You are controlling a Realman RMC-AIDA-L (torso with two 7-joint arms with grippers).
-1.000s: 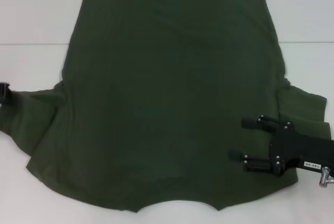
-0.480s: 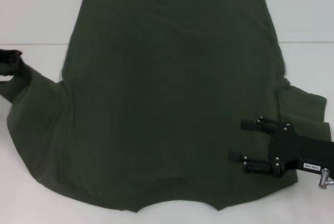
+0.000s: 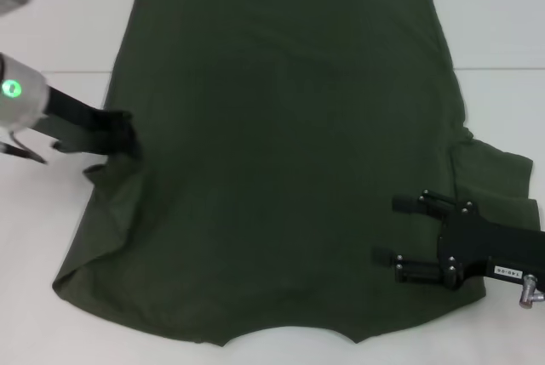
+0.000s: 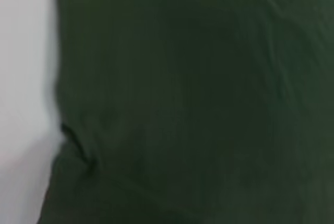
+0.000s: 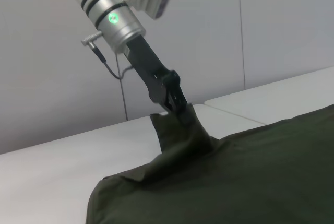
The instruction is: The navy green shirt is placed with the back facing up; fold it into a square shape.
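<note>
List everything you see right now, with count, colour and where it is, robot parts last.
navy green shirt: one, dark olive green, spread flat over the middle of the table, its left sleeve lifted and drawn in over the body.
table: one, white, under the shirt, a seam line running across it.
wall: grey-white panels behind the table, seen in the right wrist view.
left gripper: one, black on a silver wrist with a green light, at the shirt's left edge, shut on the raised sleeve.
right gripper: one, black, open, over the shirt's lower right beside the right sleeve.
</note>
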